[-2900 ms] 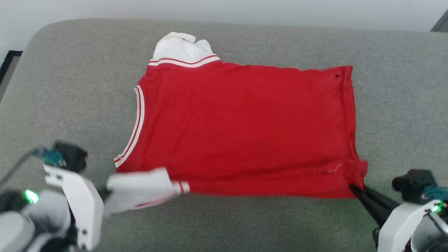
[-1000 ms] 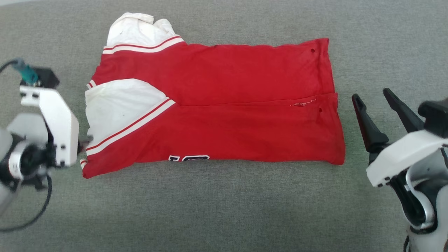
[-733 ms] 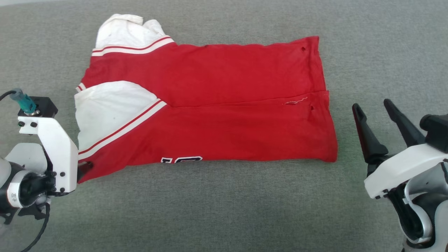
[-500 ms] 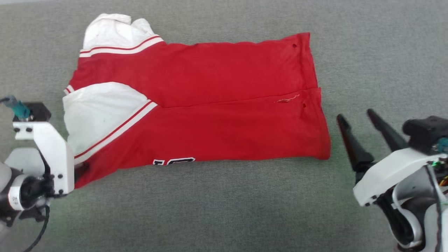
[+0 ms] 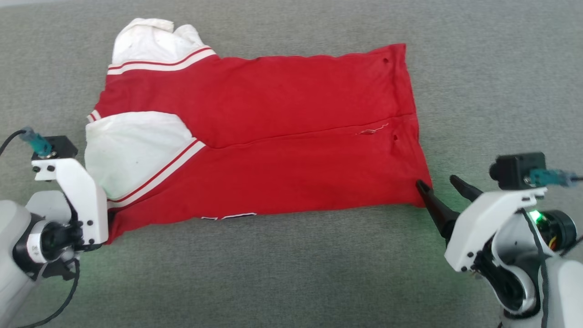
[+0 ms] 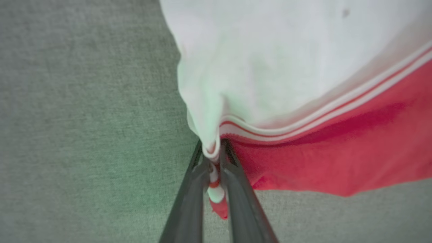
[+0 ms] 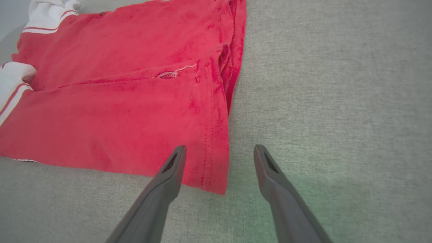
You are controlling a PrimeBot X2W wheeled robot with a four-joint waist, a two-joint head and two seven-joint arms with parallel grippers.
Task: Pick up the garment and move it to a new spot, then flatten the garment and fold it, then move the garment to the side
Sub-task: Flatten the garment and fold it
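- Garment: red shirt, folded once lengthwise. It lies across the middle of the grey cushion, neck end toward the cushion's left side and hem toward its right. One white sleeve is folded onto the body, and a second sleeve is bunched toward the far edge.
- Left gripper: clamped onto the garment at its near-left corner, with striped trim and a little white cloth pinched between the fingers.
- Right gripper: jaws spread and holding nothing. It is poised at the near-right hem corner, one finger over red cloth and the other over bare cushion.
- Risk 1, thin pinch: the left grip appears to hold mainly trim. A pull could slide the cloth out, or lift the sleeve layer alone and open the fold.
- Risk 2, partial catch: if the right jaws close before reaching under the corner, they may take only the top layer or miss altogether. The stacked layers would then part.
- Risk 3, uneven lift: with one end held and the other free, any travel by the left arm would probably drag the garment askew across the cushion.
- Risk 4, soft support: a finger pressed low to get under the hem could dig into the cushion's cloth and snag.
- Risk 5, trailing sleeve: the bunched far sleeve may flop out when the garment is raised, spoiling the fold's outline.
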